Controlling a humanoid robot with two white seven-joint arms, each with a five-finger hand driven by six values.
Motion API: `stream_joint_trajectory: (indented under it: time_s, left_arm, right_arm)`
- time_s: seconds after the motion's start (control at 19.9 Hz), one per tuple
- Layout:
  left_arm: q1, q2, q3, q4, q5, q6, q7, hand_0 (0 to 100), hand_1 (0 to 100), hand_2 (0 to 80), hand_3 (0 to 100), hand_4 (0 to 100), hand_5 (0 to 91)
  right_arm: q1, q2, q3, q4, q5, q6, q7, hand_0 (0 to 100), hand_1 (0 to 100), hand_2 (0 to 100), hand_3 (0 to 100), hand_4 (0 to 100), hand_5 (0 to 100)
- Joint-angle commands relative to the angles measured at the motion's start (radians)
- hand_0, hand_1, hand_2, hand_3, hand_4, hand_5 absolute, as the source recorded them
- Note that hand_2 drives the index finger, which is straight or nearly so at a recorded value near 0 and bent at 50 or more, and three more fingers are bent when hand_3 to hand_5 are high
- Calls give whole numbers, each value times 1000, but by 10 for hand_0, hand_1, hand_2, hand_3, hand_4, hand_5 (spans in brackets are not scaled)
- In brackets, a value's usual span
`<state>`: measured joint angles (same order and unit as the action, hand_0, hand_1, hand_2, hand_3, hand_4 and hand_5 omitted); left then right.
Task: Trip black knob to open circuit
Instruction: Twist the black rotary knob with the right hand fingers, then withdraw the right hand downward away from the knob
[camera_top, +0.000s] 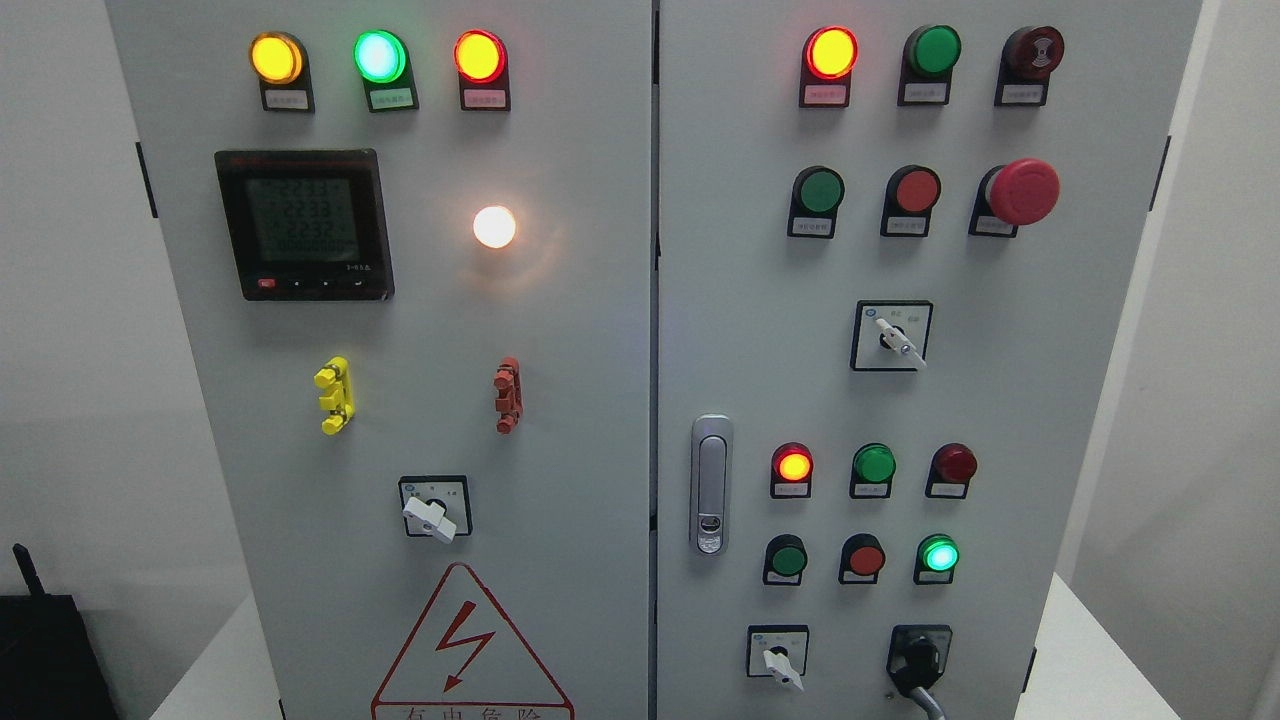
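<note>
Pale walls stand behind a grey electrical cabinet (560, 300) with two doors, which fills most of the head view. On the left door, a black digital meter (304, 224) sits near the upper left, under a row of lit yellow, green and red lamps, with a bright white lamp (494, 227) to its right. A red-bordered warning triangle (470, 645) with a lightning bolt lies at that door's bottom edge, below a white-handled selector switch (433, 510). A silver door latch (710, 484) stands upright at the right door's left edge. A red mushroom stop button (1020, 191) sits near the right door's upper right corner. The black knob (918, 658) is at the right door's lower right corner, on a black plate, its handle pointing downward, with a white-handled selector (779, 660) just to its left. Neither robot hand shows anywhere, so whether their fingers are spread or curled cannot be told.
</note>
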<state>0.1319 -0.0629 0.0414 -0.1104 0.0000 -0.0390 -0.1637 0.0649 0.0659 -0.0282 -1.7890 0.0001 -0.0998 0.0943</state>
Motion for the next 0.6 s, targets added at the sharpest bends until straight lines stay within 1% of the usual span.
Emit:
stream_joint_trajectory:
  time_s: [0.0,0.55]
  left_arm:
    - [0,0,0,0,-23,1,0,120,389,0,0,0,0]
    - [0,0,0,0,-23,1,0,120,389,0,0,0,0]
  right_arm:
    - [1,-15,-21,-1,9,2,-5,0,0,0,1000,1000,1000]
    - [7,-15,-18,-3,9,0,-5,0,0,0,1000,1000,1000]
